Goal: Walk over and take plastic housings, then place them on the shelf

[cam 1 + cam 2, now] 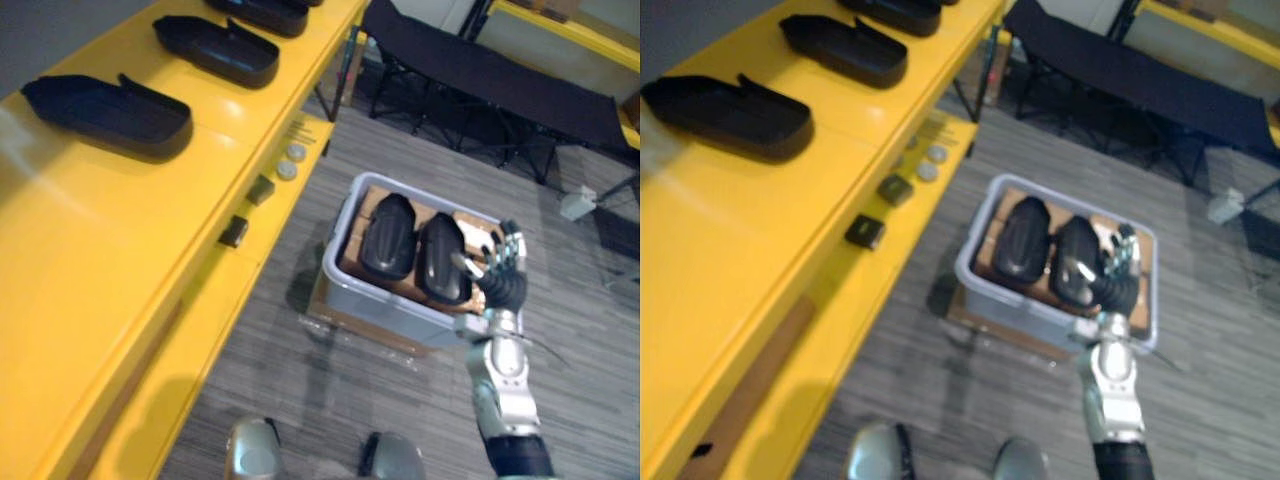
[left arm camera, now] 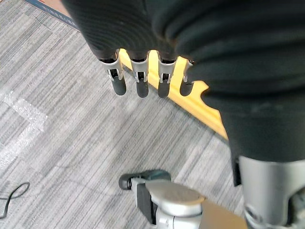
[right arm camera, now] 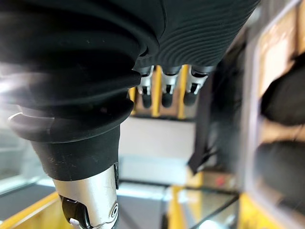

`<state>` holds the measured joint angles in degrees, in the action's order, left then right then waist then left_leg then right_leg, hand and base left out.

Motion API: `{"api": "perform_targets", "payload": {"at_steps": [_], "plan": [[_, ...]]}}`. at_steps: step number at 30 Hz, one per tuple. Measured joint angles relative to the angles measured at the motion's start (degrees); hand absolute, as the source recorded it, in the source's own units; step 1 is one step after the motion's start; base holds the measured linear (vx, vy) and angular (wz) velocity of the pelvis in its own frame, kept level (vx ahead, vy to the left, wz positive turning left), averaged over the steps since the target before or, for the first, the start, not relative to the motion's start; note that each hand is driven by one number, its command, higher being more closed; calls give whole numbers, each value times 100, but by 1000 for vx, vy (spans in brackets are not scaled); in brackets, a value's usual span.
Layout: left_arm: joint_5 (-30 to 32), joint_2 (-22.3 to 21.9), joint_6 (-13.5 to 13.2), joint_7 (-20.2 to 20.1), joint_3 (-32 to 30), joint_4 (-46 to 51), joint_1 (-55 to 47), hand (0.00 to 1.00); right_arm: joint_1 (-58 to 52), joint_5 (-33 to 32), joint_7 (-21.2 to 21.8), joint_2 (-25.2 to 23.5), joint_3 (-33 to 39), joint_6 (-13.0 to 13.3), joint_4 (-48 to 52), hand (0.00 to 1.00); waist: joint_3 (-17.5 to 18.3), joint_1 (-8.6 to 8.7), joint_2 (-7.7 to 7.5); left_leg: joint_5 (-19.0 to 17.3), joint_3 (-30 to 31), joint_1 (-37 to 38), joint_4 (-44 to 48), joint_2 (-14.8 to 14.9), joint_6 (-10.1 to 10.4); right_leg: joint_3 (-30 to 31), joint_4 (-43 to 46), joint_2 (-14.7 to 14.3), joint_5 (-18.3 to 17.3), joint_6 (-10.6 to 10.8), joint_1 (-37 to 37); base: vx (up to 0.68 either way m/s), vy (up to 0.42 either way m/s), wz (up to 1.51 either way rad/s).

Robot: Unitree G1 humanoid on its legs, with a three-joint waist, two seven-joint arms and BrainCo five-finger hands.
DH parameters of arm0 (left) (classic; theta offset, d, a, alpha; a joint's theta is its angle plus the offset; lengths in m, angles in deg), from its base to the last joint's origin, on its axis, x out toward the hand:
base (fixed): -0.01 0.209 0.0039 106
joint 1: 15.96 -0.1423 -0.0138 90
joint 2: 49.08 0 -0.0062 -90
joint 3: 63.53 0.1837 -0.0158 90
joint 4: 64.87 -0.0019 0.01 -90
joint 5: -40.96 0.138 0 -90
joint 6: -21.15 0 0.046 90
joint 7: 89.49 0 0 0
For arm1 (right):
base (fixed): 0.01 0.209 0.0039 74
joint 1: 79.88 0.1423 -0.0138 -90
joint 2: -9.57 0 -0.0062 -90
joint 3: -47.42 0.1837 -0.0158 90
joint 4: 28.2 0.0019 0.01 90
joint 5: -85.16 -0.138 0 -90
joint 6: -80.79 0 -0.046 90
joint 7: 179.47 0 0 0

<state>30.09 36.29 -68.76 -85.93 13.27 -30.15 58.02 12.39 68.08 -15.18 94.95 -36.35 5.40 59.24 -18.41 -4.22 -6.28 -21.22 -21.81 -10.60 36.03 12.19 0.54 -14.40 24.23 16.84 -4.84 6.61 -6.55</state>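
Reaching down with the right hand [image 1: 505, 275] over the near right corner of the grey plastic bin [image 1: 380, 295] on the floor, fingers spread wide and holding nothing. Lying side by side inside on a brown board: two glossy black plastic housings [image 1: 388, 238], untouched, the nearer one just beside the fingertips. Spread that wide, most likely, to span a rounded shell. Set out in a row up on the long yellow shelf [image 1: 120, 260] at left, hollow sides up: more black housings [image 1: 105, 115]. Dangling idle with the left hand [image 2: 141, 78], fingers straight and empty, above the grey floor.
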Motion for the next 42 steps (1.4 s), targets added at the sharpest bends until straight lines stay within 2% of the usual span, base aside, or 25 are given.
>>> {"api": "perform_targets", "payload": {"at_steps": [1,2,3,4,6,8,13,14,16,18,21,23,24,27,29,32,37,40,41,42], "plan": [[-167,-79,-163,-39,-7,44,97,0,58,2,-120,40,222,-28,-83,0,-16,40,14,50,204,-185,158,45,106,10,-3,-76,-213,281,-89,-68,-369,-31],[-275,-275,-349,-113,49,99,264,0,125,3,-276,133,516,-43,-103,0,-127,60,161,126,563,-359,148,42,231,23,-67,-195,-307,308,-224,-77,-354,-35],[-281,-384,-412,-139,94,160,349,0,154,7,-355,208,643,-44,-126,0,-200,107,236,169,703,-430,96,40,299,23,-106,-250,-306,307,-295,-105,-313,-32],[-402,-538,-586,-117,101,285,472,0,261,74,-571,318,879,-46,-196,0,-348,225,344,308,882,-552,-84,-1,380,33,-82,-296,-279,265,-495,-100,-206,-18],[-430,-541,-787,-100,297,497,547,0,233,161,-901,327,1196,-50,-333,0,-554,367,346,575,920,-551,-449,-102,461,65,-44,-291,-273,160,-712,-87,-173,-10],[-373,-488,-957,-35,553,656,584,0,119,217,-1236,322,1528,-48,-405,0,-669,389,337,753,955,-548,-738,-199,515,166,85,-296,-288,77,-975,-49,-133,-17],[-232,-329,-987,54,811,760,746,0,496,176,-1699,356,1877,16,-870,0,-817,365,378,793,1299,-676,-763,-378,494,127,289,-212,-313,39,-1097,-16,-36,9],[-283,-299,-946,54,849,778,782,0,765,96,-1738,453,1996,-16,-1177,0,-838,336,378,833,1370,-787,-760,-455,455,53,313,-124,-305,55,-1152,-50,47,47],[-289,-281,-864,47,907,822,831,0,1348,-151,-1817,831,2125,-241,-1810,0,-884,288,432,897,1513,-937,-759,-600,379,-46,255,16,-270,112,-1171,-69,59,47],[-465,-353,-733,7,955,808,835,0,2213,-480,-1808,1576,2102,-518,-2691,0,-963,78,605,949,1599,-1066,-755,-739,302,-146,104,91,-145,191,-1153,-71,68,32],[-503,-454,-688,-53,955,621,831,0,3141,-720,-1773,2358,1940,-717,-3495,0,-1081,-69,817,1031,1660,-1203,-755,-871,213,-246,-69,188,10,240,-1159,-40,93,24],[-503,-526,-599,-214,961,414,757,0,3953,-812,-1678,2956,1632,-862,-4139,0,-1157,-179,1009,1084,1724,-1365,-752,-991,137,-297,-187,262,118,303,-1226,-29,94,23],[-503,-525,-590,-254,962,350,704,0,4140,-822,-1650,3020,1547,-882,-4284,0,-1156,-195,1012,1093,1725,-1411,-756,-1014,125,-299,-198,284,138,313,-1251,0,85,16],[-574,-543,-564,-444,1014,172,633,0,4696,-931,-1508,3422,1210,-924,-4896,0,-1212,-314,1160,1121,1861,-1502,-742,-1168,88,-372,-214,401,174,349,-1281,15,58,20],[-720,-575,-584,-637,1158,138,633,0,5146,-928,-1427,3740,912,-1027,-5233,0,-1238,-355,1336,1162,1936,-1597,-750,-1270,43,-454,-211,477,204,365,-1303,9,40,22],[-733,-703,-657,-820,1230,31,632,0,5578,-932,-1440,3958,650,-1211,-5652,0,-1222,-463,1522,1175,1965,-1623,-756,-1342,33,-461,-206,547,206,369,-1336,-5,26,7],[-963,-805,-756,-954,1460,7,629,0,5931,-921,-1585,4037,578,-1580,-6284,0,-1199,-478,1558,1268,2015,-1710,-844,-1428,28,-479,-204,620,228,407,-1427,-10,0,7],[-1144,-827,-772,-965,1542,7,633,0,5948,-912,-1762,4200,578,-1762,-6531,0,-1119,-491,1678,1293,2121,-1771,-846,-1494,20,-569,-207,659,232,414,-1426,-17,6,15],[-1167,-843,-773,-1003,1640,1,632,0,5964,-910,-1830,4300,578,-1917,-6605,0,-1055,-554,1773,1301,2124,-1773,-861,-1511,21,-573,-208,679,233,415,-1431,-23,11,10],[-1169,-855,-773,-1012,1658,-2,632,0,5967,-910,-1834,4316,577,-1967,-6612,0,-1034,-576,1803,1303,2124,-1772,-867,-1513,22,-573,-208,681,233,415,-1434,0,0,0]]}}
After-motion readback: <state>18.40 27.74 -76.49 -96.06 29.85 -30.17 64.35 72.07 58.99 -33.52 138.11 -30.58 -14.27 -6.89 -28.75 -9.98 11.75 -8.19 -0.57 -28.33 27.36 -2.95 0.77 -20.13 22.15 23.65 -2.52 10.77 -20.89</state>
